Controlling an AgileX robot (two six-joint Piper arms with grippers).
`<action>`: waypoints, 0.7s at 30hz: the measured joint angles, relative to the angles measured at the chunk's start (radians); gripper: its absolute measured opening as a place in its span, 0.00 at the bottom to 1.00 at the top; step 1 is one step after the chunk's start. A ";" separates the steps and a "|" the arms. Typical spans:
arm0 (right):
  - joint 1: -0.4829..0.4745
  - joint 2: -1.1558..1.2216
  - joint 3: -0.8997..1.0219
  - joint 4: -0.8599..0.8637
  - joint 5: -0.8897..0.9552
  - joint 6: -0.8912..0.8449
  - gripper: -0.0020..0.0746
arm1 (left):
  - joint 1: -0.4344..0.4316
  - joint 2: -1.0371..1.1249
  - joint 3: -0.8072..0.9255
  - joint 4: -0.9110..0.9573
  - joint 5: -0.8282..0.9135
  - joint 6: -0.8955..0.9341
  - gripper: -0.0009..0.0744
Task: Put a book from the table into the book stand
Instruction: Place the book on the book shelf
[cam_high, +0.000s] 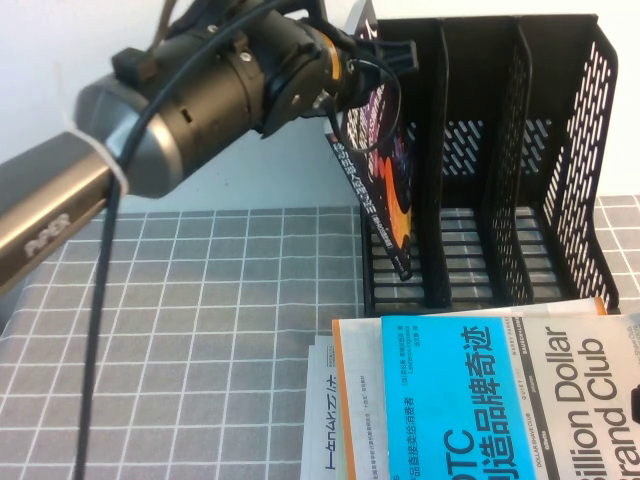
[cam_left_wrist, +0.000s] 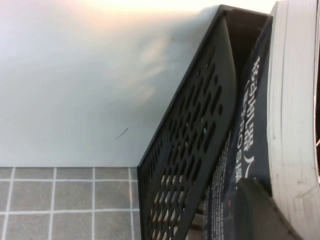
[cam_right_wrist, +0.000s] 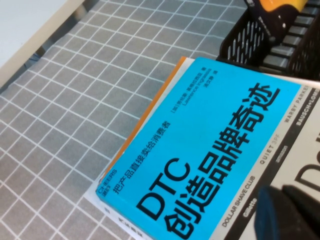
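Your left gripper (cam_high: 372, 62) pinches the book (cam_high: 385, 170), tilted in the leftmost slot of the stand (cam_high: 560, 150) at the table's (cam_high: 200, 300) far edge. Your right gripper (cam_right_wrist: 295, 212) hovers over the cyan book (cam_right_wrist: 200, 150) by the near edge; I cannot tell its state.

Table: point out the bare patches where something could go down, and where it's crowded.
Bare grid cloth of the table lies left of the book stand and the book stack. The stand's middle and right compartments look empty. Crowded: left compartment, where the left gripper lowers the book. The right gripper hovers over the stack.
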 joint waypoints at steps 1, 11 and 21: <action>0.000 0.000 0.000 0.001 -0.002 0.000 0.02 | 0.000 0.011 -0.006 0.000 0.000 0.000 0.16; 0.000 0.000 0.000 0.005 -0.012 0.002 0.02 | 0.000 0.097 -0.013 -0.053 -0.027 -0.002 0.18; 0.000 0.000 0.017 -0.005 0.048 0.000 0.02 | 0.000 0.064 -0.023 -0.129 -0.009 0.192 0.60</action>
